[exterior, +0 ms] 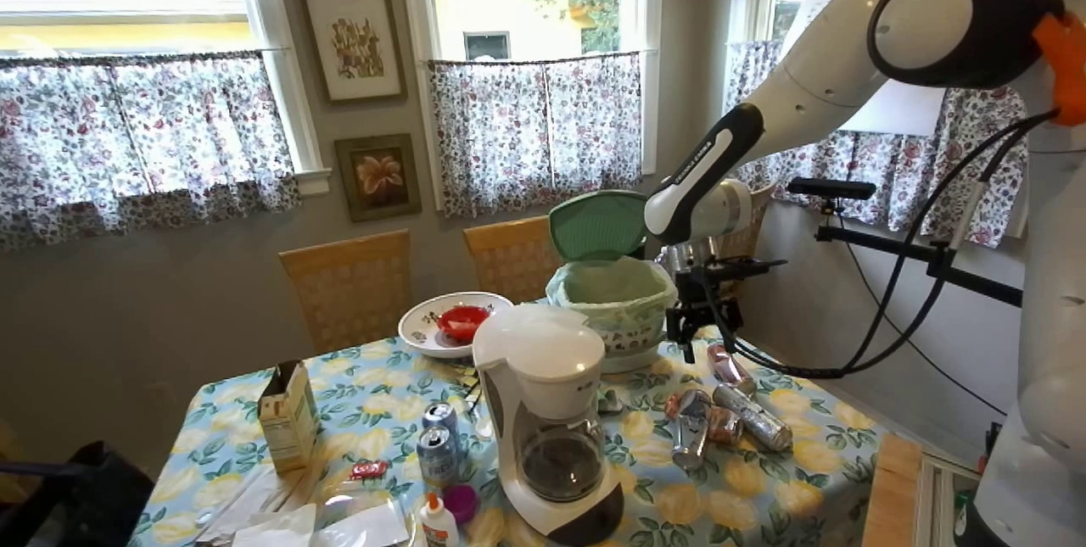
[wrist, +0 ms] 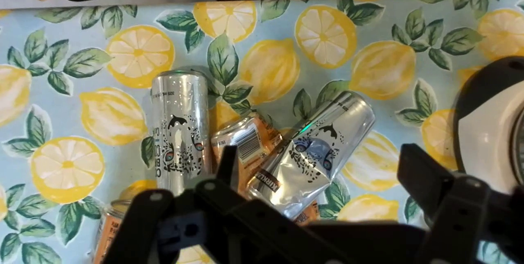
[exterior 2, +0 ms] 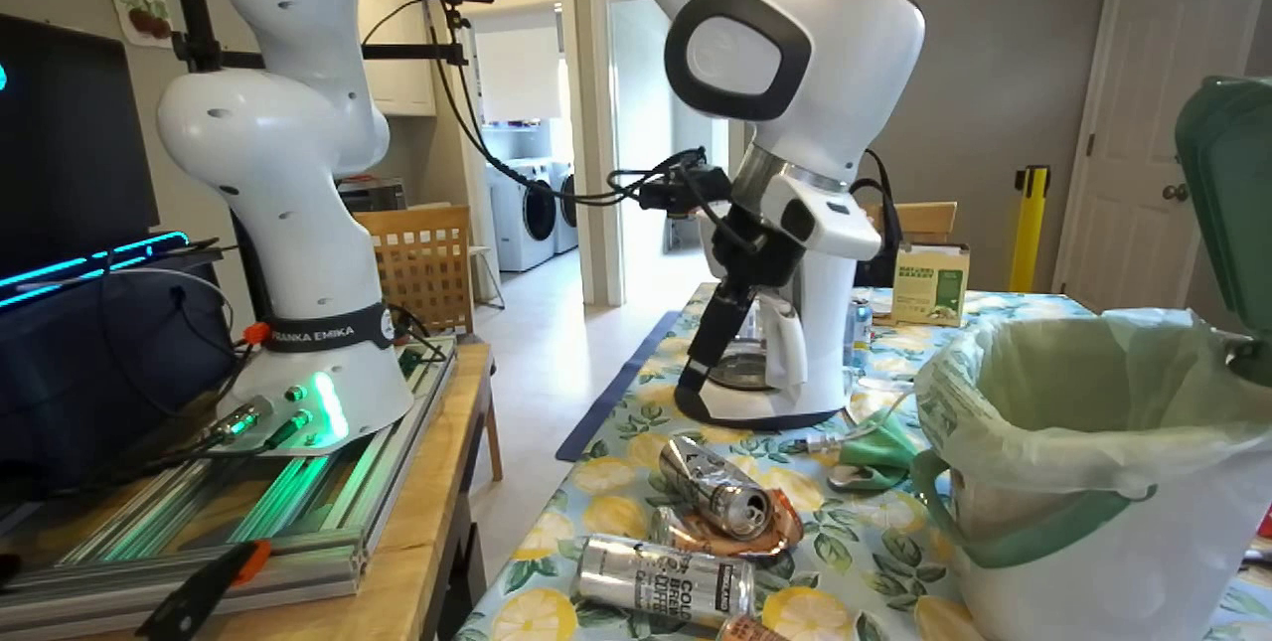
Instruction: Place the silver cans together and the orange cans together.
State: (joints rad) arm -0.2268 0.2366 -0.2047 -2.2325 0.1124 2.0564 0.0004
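Note:
A dented silver can lies tilted across a crushed orange can, partly covering it. Another silver can lies beside them on the left in the wrist view. A further orange can is at the lower left, partly hidden by my gripper. In an exterior view these are the dented silver can, the other silver can, the crushed orange can and the further orange can. My gripper is open and empty above the dented can; it shows in both exterior views.
A white coffee maker stands close to the cans. A lined bin with a green lid stands behind them. Two blue-grey cans stand upright past the coffee maker. A bowl, a box and a glue bottle are farther off.

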